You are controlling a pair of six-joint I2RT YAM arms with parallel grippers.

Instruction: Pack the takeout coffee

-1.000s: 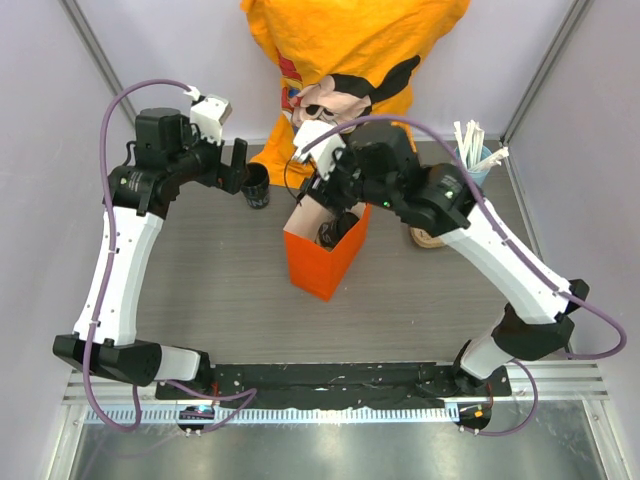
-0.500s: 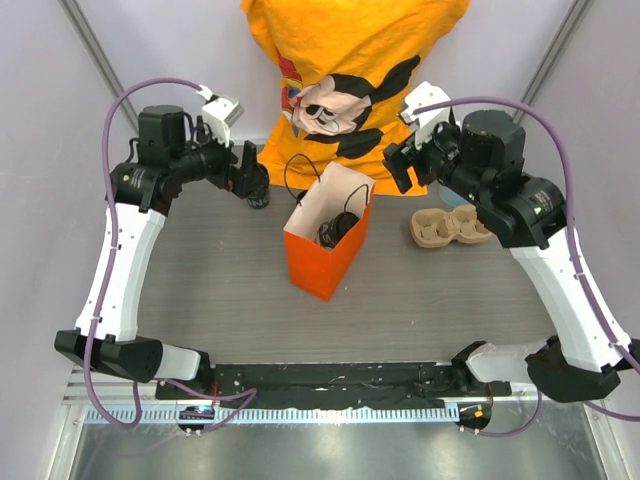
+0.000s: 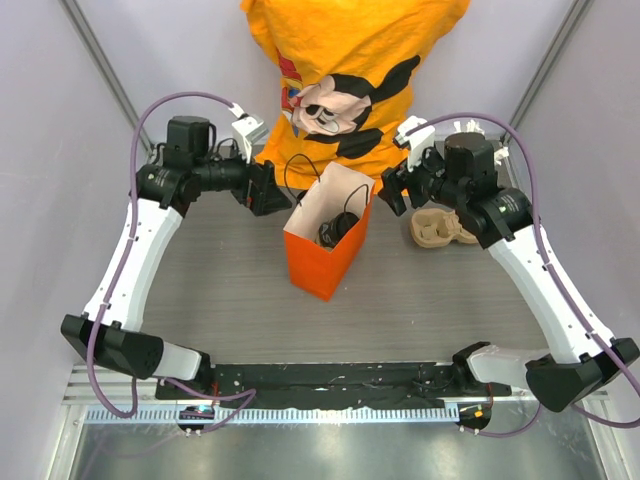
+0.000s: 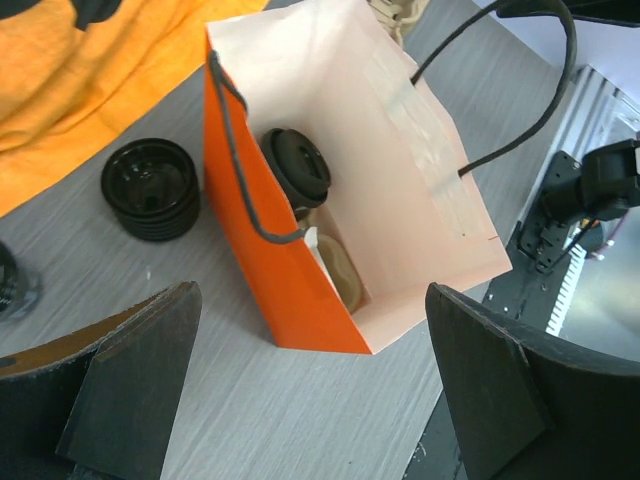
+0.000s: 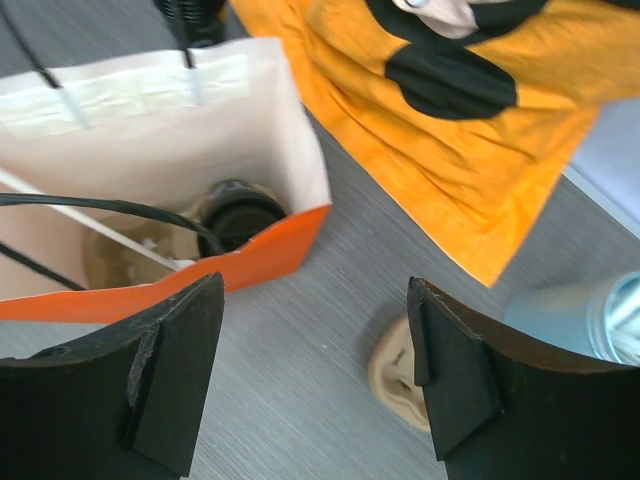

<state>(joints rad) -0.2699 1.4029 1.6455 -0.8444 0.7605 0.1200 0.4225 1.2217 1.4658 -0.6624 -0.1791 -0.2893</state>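
- Inside the orange paper bag (image 4: 280, 310) — the takeout coffee (image 4: 296, 166), black lid showing, down near the bottom.
- Left of the bag, the left gripper (image 4: 315, 400) hangs with jaws spread wide, nothing held.
- Right of the bag, the right gripper (image 5: 312, 375) too — spread well apart, empty.
- Black lid stack (image 4: 150, 188) sits just beside the bag.

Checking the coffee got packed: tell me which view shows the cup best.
Left wrist: the coffee cup sits inside the orange bag, lid in clear view. Right wrist shows its lid partly behind the bag's wall; in the top view the cup is just a dark shape.
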